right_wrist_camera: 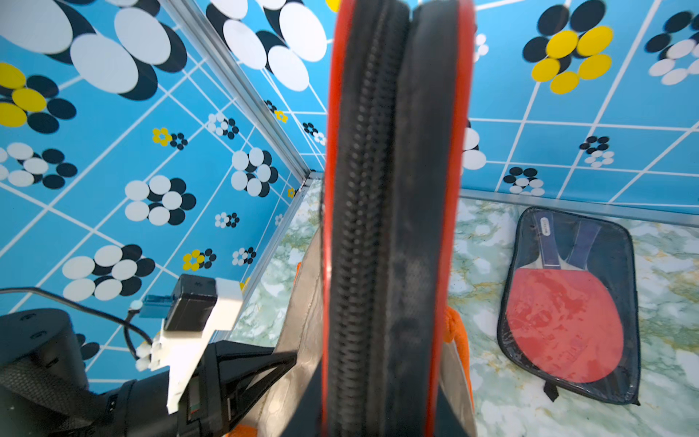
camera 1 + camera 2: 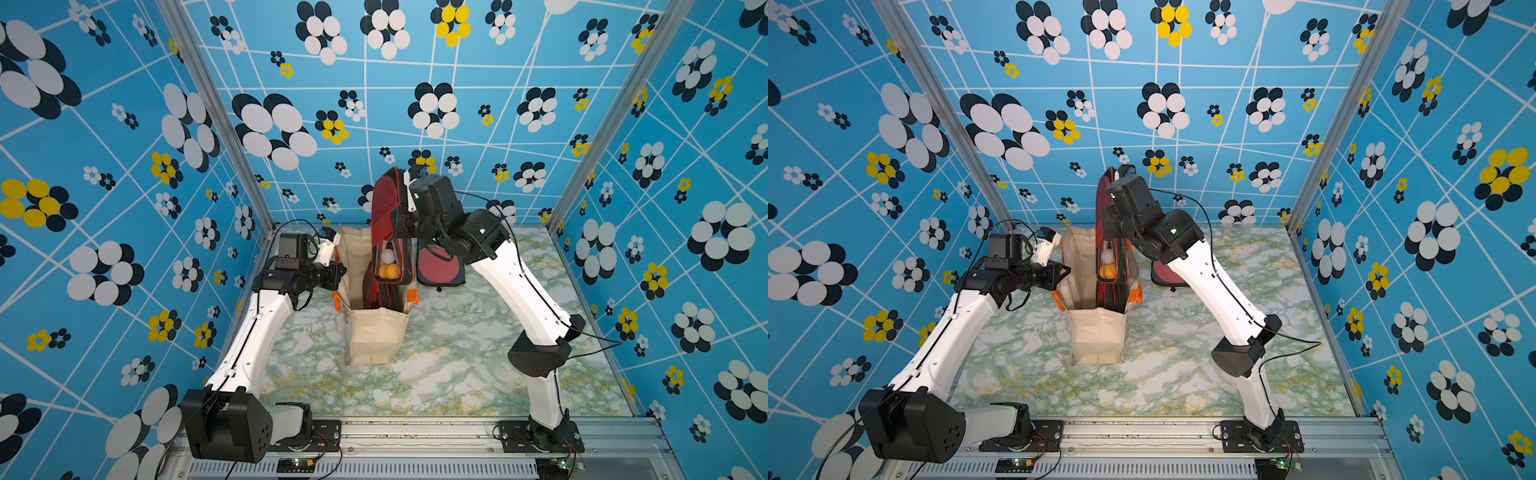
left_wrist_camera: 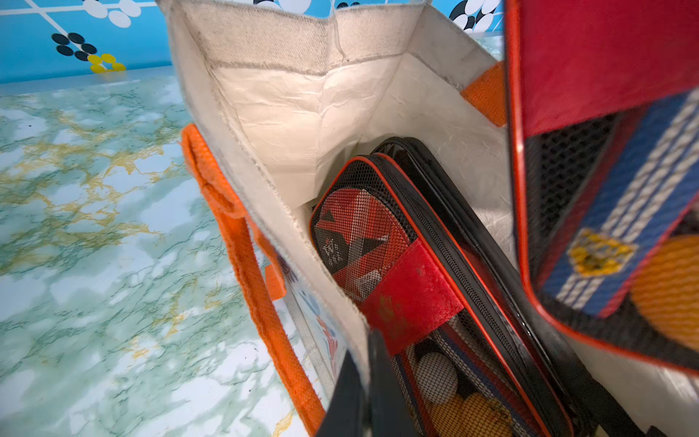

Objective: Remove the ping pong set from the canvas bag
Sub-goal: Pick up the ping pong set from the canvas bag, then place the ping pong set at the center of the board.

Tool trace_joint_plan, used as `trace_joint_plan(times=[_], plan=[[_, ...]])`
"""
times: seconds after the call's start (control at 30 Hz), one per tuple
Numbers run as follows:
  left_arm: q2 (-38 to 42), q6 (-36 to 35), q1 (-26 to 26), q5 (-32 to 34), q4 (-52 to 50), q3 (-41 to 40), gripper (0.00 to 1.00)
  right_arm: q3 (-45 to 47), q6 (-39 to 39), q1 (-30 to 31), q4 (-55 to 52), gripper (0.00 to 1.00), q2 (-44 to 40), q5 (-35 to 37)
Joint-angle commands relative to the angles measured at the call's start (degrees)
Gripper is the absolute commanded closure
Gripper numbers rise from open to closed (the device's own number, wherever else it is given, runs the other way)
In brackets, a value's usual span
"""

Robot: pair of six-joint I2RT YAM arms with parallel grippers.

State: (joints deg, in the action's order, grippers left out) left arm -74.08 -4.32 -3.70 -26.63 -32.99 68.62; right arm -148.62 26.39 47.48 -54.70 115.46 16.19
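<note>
Ping pong set (image 2: 388, 232) (a red-and-black mesh case with white and orange balls showing) hung upright. Its lower part hung above the canvas bag's opening and its upper part rose well above the rim. The right fingers (image 2: 400, 226) pinched it across its zippered edge. The left fingers (image 2: 338, 272) were pressed together on the bag's left wall at the rim. A second case (image 3: 397, 272) leaned inside the bag. A third case (image 1: 567, 314) lay flat on the surface (image 2: 457, 365) near its far edge, just beside the bag.
</note>
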Motion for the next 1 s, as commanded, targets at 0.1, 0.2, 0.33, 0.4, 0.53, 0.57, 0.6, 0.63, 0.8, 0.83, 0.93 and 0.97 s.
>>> trace_joint_plan(times=[0.1, 0.2, 0.33, 0.4, 0.53, 0.57, 0.6, 0.63, 0.8, 0.83, 0.93, 0.97], plan=[[1.13, -1.22, 0.67, -1.32, 0.12, -1.00, 1.00, 8.81, -0.62, -3.78, 13.81, 1.00, -10.98, 2.50], [1.08, -1.24, 0.68, -1.40, 0.03, -0.94, 1.00, 13.46, -0.72, -5.83, 15.88, 1.00, -15.15, 2.58], [0.84, -1.32, 0.72, -1.58, 0.05, -0.88, 1.00, 18.96, 0.19, -9.27, 17.86, 1.00, -19.95, 1.18], [0.78, -1.31, 0.69, -1.49, -0.01, -0.84, 1.00, 20.86, 0.85, -11.22, 17.87, 1.00, -21.43, 0.61], [0.69, -1.32, 0.72, -1.32, -0.05, -0.70, 1.00, 25.14, 1.73, -14.87, 18.20, 1.00, -24.55, -0.58], [0.75, -1.41, 0.72, -1.16, -0.05, -0.70, 1.00, 26.17, 1.78, -15.83, 18.20, 1.00, -25.32, -0.67], [0.77, -1.40, 0.72, -1.06, 0.03, -0.81, 1.00, 27.07, 1.84, -16.63, 18.17, 1.00, -25.97, -0.81], [0.80, -1.40, 0.72, -1.05, 0.03, -0.85, 1.00, 28.19, 1.98, -17.69, 18.13, 1.00, -26.78, -1.08], [0.53, -1.39, 0.73, -1.12, -0.05, -0.59, 1.00, 32.75, 3.21, -23.75, 18.14, 1.00, -29.29, -4.18], [0.48, -1.40, 0.67, -1.01, -0.05, -0.52, 1.00, 33.52, 3.57, -25.09, 17.97, 1.00, -29.49, -5.29], [0.25, -1.40, 0.71, -0.53, -0.06, -0.32, 1.00, 35.19, 4.02, -28.41, 17.28, 1.00, -29.50, -7.77], [0.17, -1.40, 0.72, -0.46, -0.05, -0.16, 1.00, 35.96, 4.10, -29.51, 17.23, 1.00, -29.44, -8.49]])
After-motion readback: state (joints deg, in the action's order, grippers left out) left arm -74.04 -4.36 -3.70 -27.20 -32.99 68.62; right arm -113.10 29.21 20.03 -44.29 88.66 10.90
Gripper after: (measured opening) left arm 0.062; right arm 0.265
